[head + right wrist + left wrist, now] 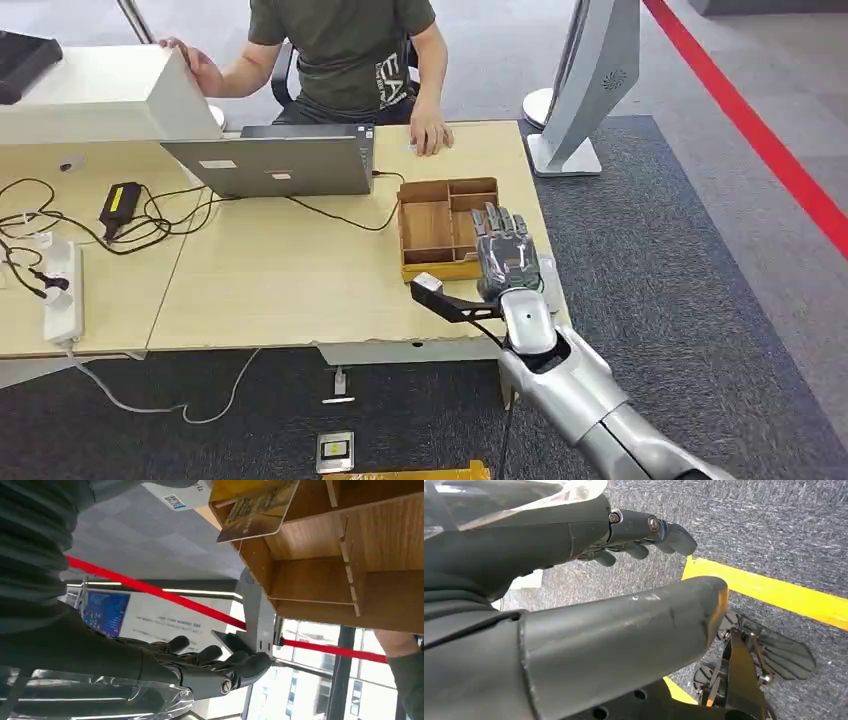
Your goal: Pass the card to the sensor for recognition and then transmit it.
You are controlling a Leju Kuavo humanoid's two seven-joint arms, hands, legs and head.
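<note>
The card [255, 510], yellowish with a printed pattern, lies against the edge of the wooden divided tray [320, 580] in the right wrist view; from the head view my hand covers it. My right hand [505, 252] hovers palm down over the tray's [430, 190] near right corner, fingers [220, 665] stretched out and holding nothing, apart from the card. A white piece with a QR code [175, 500] sits beside the tray at the table's edge. My left hand [639, 535] hangs over the grey carpet, fingers loosely apart and empty.
A person sits at the far side of the table [300, 280], one hand [432, 135] resting near the tray. A grey laptop [275, 162], black cables [150, 215] and a power strip [60, 290] lie left. A white stand [580, 100] rises at right.
</note>
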